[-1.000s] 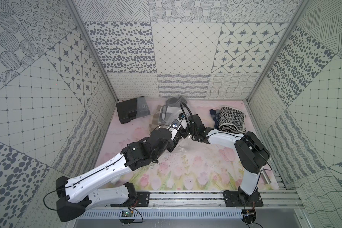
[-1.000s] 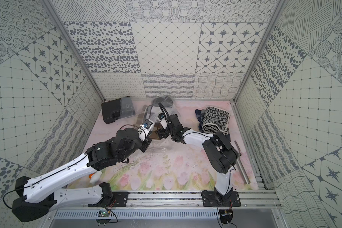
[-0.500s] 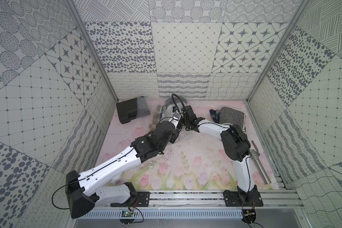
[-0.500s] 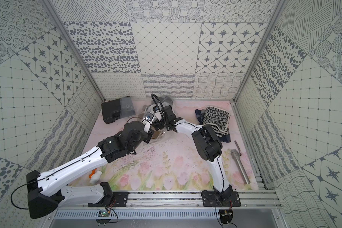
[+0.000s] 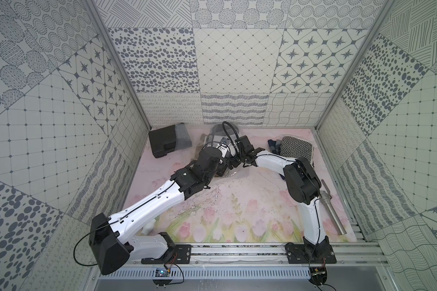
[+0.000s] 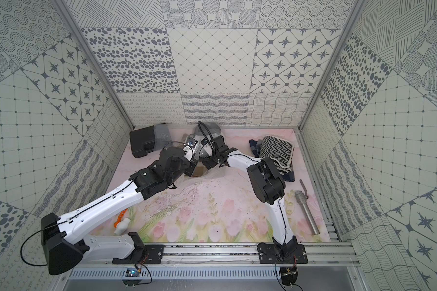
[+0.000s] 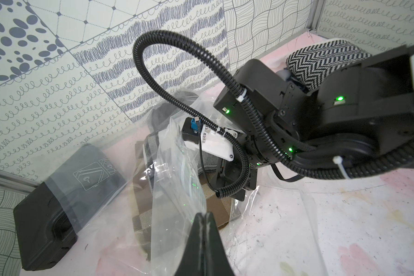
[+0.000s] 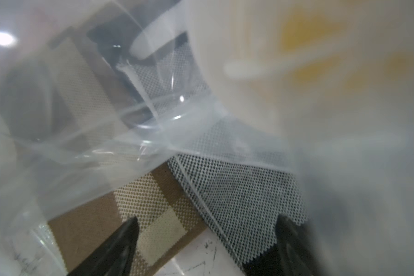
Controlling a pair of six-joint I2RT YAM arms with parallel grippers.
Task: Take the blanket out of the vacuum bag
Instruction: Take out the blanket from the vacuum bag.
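Observation:
The vacuum bag (image 7: 177,181) is crinkly clear plastic lying near the back wall, seen in a top view as the vacuum bag (image 5: 218,131). Inside it lies the blanket (image 7: 141,219), folded, checked in brown, beige and grey. My left gripper (image 7: 204,213) is shut on a raised fold of the bag's film. My right gripper (image 8: 206,222) is open and reaches under the film. Its two fingertips (image 8: 129,224) stand apart on either side of the blanket (image 8: 237,191) at its near edge. The bag's valve cap is not in view.
A black case (image 5: 163,143) with a small clear pouch (image 5: 183,137) on it sits at the back left. A zigzag cloth (image 5: 297,148) over dark blue fabric (image 5: 273,146) lies back right. A metal cylinder (image 5: 332,214) lies by the right edge, and a white and orange object (image 6: 121,224) lies under the left arm.
Both arms have moved toward the back wall and the bag. The right gripper has gone in under the film, and its jaws have narrowed a little.

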